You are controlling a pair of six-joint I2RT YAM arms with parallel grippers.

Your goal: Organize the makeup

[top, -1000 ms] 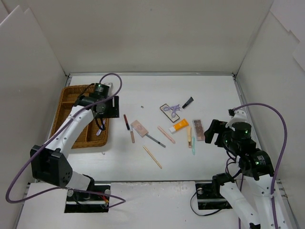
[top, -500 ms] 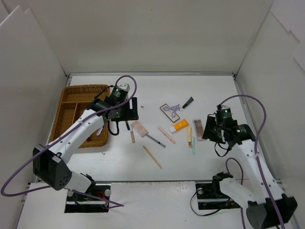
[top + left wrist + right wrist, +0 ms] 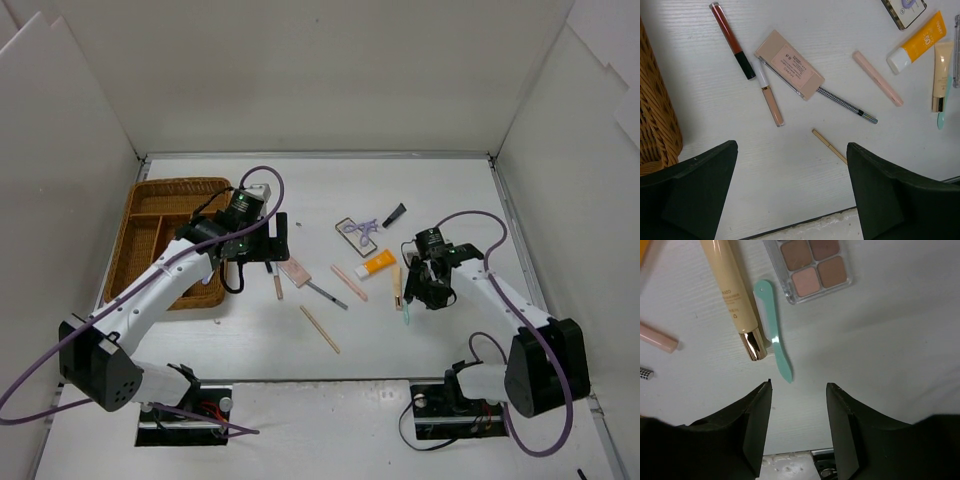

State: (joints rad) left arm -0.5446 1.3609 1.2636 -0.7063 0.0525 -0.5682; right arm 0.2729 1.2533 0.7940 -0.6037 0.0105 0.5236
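The job looks like it has hardly begun. The brown wicker tray (image 3: 165, 240) sits at the left of the table (image 3: 450, 190). I see one small pale item in the part of it that shows, but the left arm hides a bit of it. The other 13 pieces I can count lie loose on the table, to the right of the tray.

From big to small:
- the long brown eyeshadow palette (image 3: 812, 265)
- the pink compact (image 3: 790, 65)
- the black-edged mirror (image 3: 352, 229) with the purple curler (image 3: 366, 229) on it
- the orange tube (image 3: 917, 42)
- the beige tube (image 3: 732, 305) with a gold cap
- the red lip gloss (image 3: 732, 40)
- the pink stick (image 3: 877, 78)
- the checked pencil (image 3: 846, 105)
- the wooden stick (image 3: 829, 146)
- the mint green tool (image 3: 772, 330)
- the short beige stick (image 3: 770, 97)
- a small black thing (image 3: 394, 213)

The left gripper (image 3: 792, 145) hangs above the compact side. Its fingers are wide apart and it holds nothing. The right gripper (image 3: 800, 385) hovers just by the tip of the mint green tool, and it is only partly open and bare too.

Some pieces crowd each other. The mint green tool lies right beside the beige tube, and the palette is near too. The pencil and the short beige stick both touch the compact. I think a grab there could bump a neighbor.
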